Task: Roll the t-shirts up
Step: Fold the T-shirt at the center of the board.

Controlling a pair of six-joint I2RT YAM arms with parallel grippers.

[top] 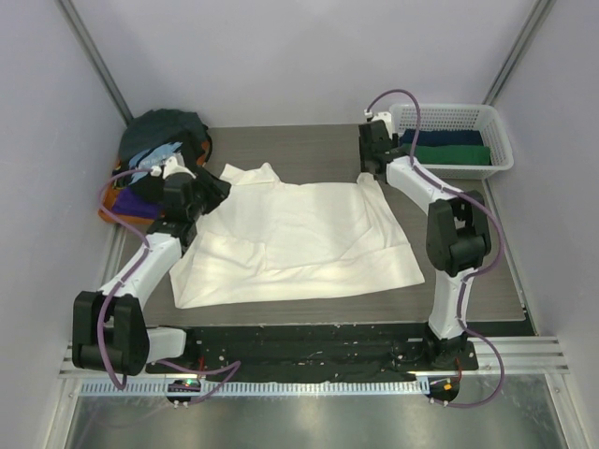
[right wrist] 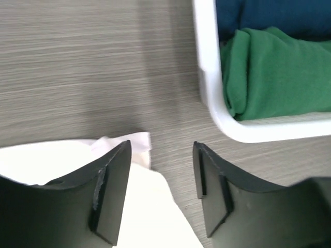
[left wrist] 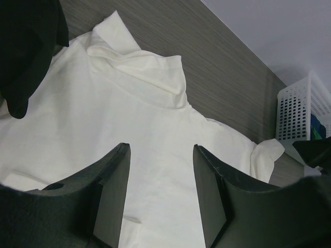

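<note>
cream t-shirt (top: 299, 238) spread flat, white basket (right wrist: 207, 51) holding green tee (right wrist: 274, 72), blue tee (right wrist: 269, 15)

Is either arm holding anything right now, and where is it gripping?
Nothing is held. The left gripper and the right gripper are both open over the white shirt.

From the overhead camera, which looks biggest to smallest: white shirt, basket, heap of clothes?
1. white shirt, clearly largest.
2 and 3. basket and heap of clothes look about alike; I can't rank them.
</note>
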